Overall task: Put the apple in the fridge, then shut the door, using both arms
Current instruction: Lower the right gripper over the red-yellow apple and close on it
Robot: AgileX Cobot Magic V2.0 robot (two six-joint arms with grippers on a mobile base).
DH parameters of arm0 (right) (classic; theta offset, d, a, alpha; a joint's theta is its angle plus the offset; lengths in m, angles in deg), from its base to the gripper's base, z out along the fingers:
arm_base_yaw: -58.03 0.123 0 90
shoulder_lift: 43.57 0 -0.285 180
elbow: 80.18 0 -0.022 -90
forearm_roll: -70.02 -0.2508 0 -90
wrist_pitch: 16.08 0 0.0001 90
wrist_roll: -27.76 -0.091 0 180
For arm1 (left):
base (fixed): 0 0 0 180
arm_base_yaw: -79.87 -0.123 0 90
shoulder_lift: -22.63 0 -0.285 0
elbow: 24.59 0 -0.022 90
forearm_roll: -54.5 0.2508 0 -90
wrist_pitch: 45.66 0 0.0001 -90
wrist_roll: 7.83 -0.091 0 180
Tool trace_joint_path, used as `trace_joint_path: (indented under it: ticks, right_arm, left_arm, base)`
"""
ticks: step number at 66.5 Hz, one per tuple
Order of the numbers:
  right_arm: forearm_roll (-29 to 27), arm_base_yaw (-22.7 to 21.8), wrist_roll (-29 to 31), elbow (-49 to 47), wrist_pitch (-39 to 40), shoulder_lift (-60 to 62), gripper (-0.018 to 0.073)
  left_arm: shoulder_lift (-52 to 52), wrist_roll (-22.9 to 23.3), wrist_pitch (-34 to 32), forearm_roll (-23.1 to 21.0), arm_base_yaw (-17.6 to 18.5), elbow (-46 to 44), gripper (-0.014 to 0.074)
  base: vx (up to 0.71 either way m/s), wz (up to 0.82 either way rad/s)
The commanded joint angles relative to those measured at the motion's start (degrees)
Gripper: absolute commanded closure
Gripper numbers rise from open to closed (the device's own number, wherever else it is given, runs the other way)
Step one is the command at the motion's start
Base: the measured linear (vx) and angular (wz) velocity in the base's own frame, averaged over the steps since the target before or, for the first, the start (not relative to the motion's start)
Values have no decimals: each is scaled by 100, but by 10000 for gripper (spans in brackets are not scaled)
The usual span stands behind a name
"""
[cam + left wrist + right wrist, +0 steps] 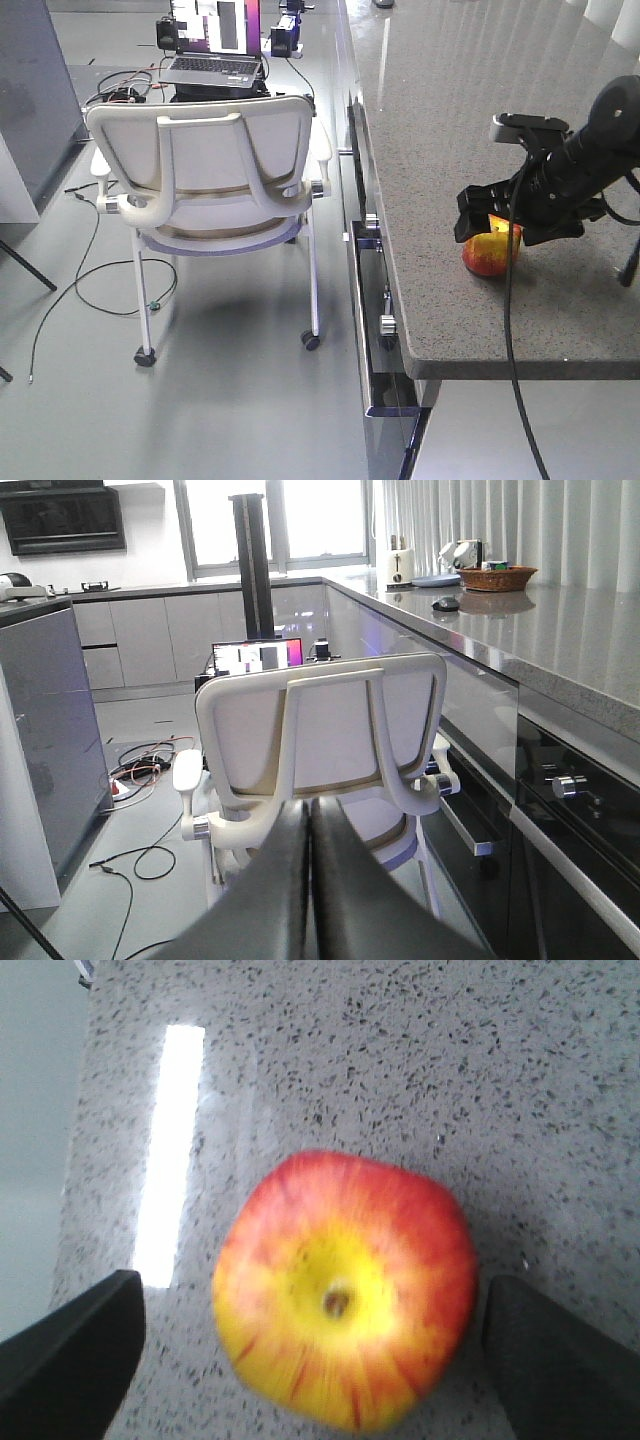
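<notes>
The red and yellow apple (pixel 487 256) rests on the speckled grey countertop (pixel 450 130) near its front edge. My right gripper (pixel 492 232) hangs just over it, open. In the right wrist view the apple (pixel 345 1290) lies stem-end up between the two black fingers (pixel 75 1345), with a gap on each side and neither pad touching it. My left gripper (pixel 310 815) is shut on nothing and points at a chair. The dark grey-blue fridge (pixel 45 740) stands at the far left; only its outer face shows, and I cannot tell the door apart from it.
A white chair (pixel 215 165) on castors stands on the floor left of the counter. Behind it sits an open laptop (pixel 215 55). Cables (pixel 95 280) trail over the floor. Drawer handles (pixel 375 260) stick out below the counter edge. A basket (pixel 497 577) and mouse sit far along the counter.
</notes>
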Motion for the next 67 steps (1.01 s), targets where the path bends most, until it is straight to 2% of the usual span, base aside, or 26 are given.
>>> trace_joint_path:
  ticks: [1,20,50,67]
  right_arm:
    - [38,4,-106,-419,14,10,-89]
    - [345,4,-296,-844,-325,-479,-48]
    - [358,4,-396,-849,-586,-410,301]
    - [375,220,101,-839,-1089,350,402]
  left_arm:
    - [-35,48,-441,-48,-19,147,603]
    - [-35,48,-441,-48,-19,147,603]
    - [-35,48,-441,-48,-19,147,603]
    - [-35,48,-441,-48,-19,147,603]
  base:
    - [0,0]
    - [0,0]
    - [0,0]
    - [0,0]
